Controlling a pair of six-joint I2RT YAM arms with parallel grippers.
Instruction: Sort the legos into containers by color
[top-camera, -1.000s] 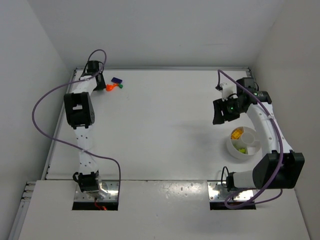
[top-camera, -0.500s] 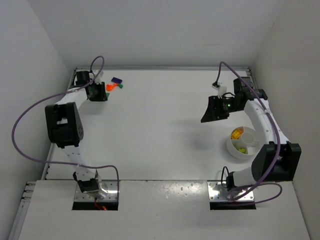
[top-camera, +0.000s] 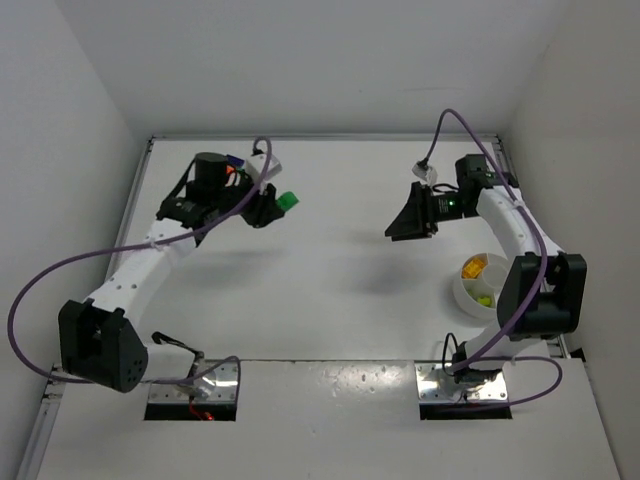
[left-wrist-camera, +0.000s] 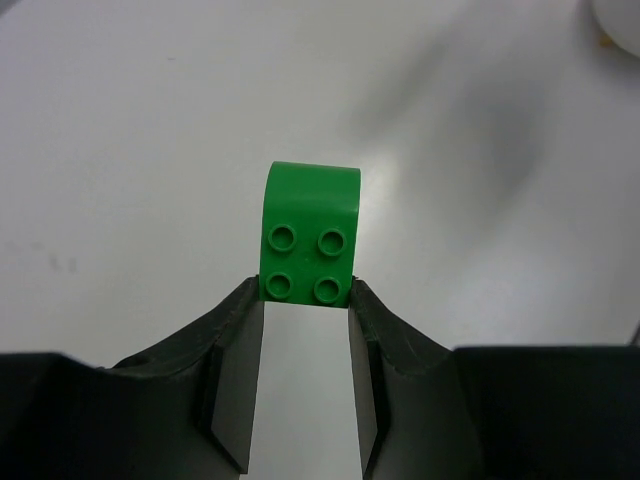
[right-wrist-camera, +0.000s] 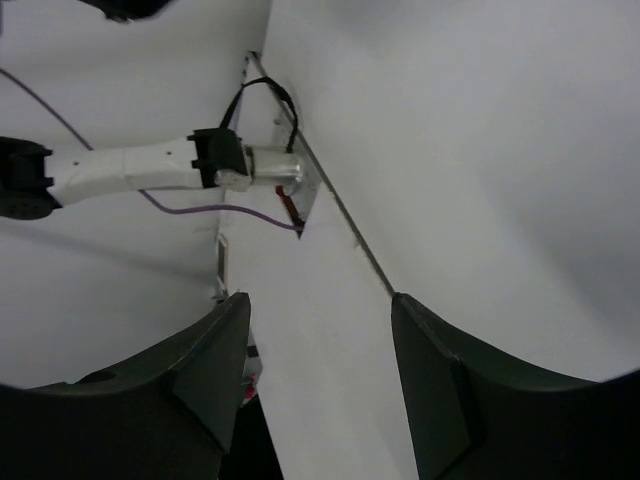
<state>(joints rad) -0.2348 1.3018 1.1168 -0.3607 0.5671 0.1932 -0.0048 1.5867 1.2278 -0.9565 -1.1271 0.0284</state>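
Note:
My left gripper (top-camera: 275, 205) is shut on a green lego (top-camera: 288, 200) above the far left part of the table. In the left wrist view the green lego (left-wrist-camera: 310, 235) is pinched by its lower edge between the fingertips of the left gripper (left-wrist-camera: 305, 292), studs facing the camera. Just behind the left arm, an orange lego (top-camera: 231, 172) and a blue lego (top-camera: 236, 160) are partly hidden. The white round dish (top-camera: 462, 291) with its containers sits at the right and holds yellow pieces (top-camera: 474, 267). My right gripper (top-camera: 398, 226) hangs open and empty left of the dish; nothing lies between its jaws (right-wrist-camera: 320, 310).
White walls enclose the table on the left, far and right sides. Purple cables loop off both arms. The right wrist view looks across at the left arm's base (right-wrist-camera: 245, 165) and the table's near edge.
The green lego lay on the table by the orange one; now the left gripper holds it and has swung right. The right gripper has moved left, away from the dish.

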